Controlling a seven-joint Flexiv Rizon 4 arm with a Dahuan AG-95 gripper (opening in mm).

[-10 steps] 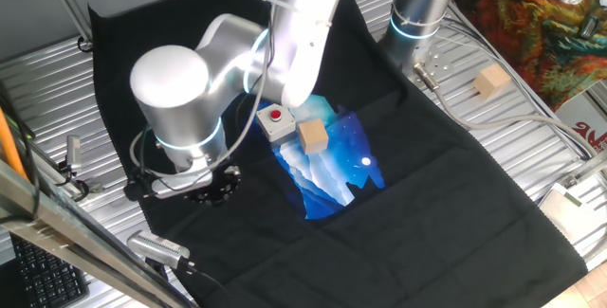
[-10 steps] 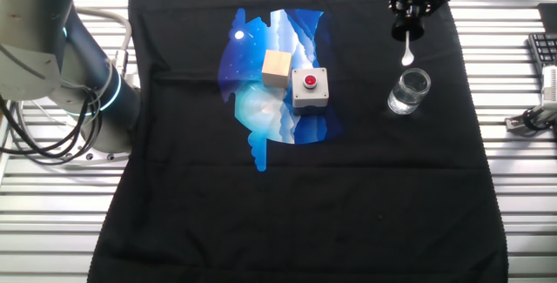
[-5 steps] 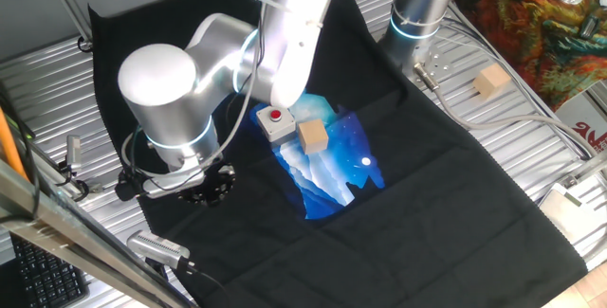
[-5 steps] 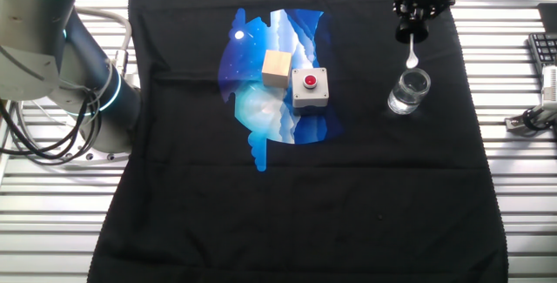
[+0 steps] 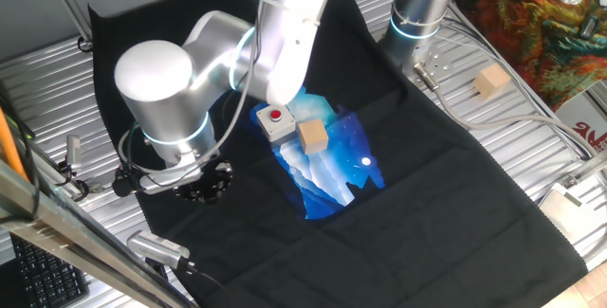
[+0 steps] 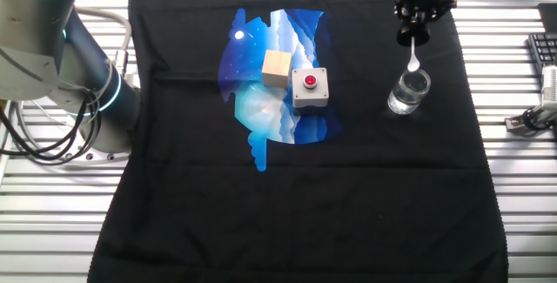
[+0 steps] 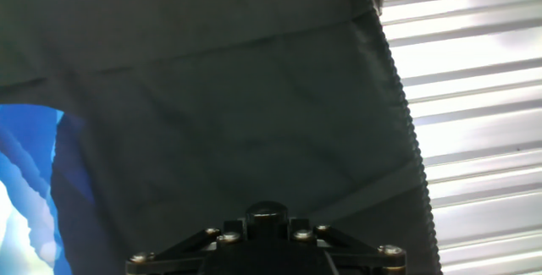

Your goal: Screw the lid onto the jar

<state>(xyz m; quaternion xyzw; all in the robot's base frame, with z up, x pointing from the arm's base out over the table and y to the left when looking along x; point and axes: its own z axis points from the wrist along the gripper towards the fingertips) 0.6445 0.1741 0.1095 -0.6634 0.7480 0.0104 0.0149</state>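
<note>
Step in hand: alignment of the lid [image 6: 412,36] over the jar [image 6: 409,91] before seating. In the other fixed view, at the upper right of the frame, the gripper [image 6: 416,23] is closed on the black lid, and the white rounded-tip piece hangs down with its tip just above the jar mouth. The jar stands upright on the black cloth [image 6: 287,205], right of the grey box with a red button [image 6: 309,88].

Next move, as judged: lower straight down so the white piece enters the mouth without striking the rim, then rotate to engage the thread.

View differences: in one fixed view the arm [image 5: 204,81] hides the jar and lid. The hand view shows only cloth, the slatted metal table and a black fixture at bottom centre; neither fingers nor jar appear.
</note>
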